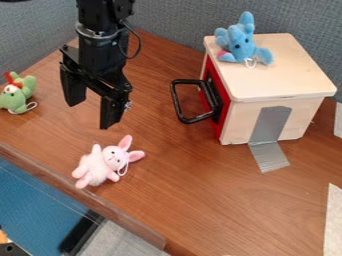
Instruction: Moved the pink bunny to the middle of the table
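Hangs in the upper left of the frame: pincer point(92, 114), with fingers well apart and pointed down, the desk point(163, 165) visible between them. Comes down from the top edge with the black arm point(99, 47) above. Lies below the pincer, in the lower left part of the frame: bunny point(103, 164), pink, apart from the fingers. Rests face up on the desk, near its front edge, with ears toward the upper right and legs toward the lower left, plus a white loop beside the face.

Sits at the left edge of the frame, left of the pincer: green toy point(25, 91), with a bit of red and a white loop. Juts out right of the pincer, near the middle of the frame: black handle point(176, 102), fixed to the red door point(224, 112) of the wooden box point(274, 82) at upper right. Runs down the box's near side and onto the desk: grey tape point(268, 127). Sits on top of the box: blue toy point(242, 44), with a white loop in front.

Rises behind the desk: grey wall point(180, 17). Lies at the right edge: pale strip point(334, 215). Shows past the desk's edge at lower left: blue surface point(33, 200).
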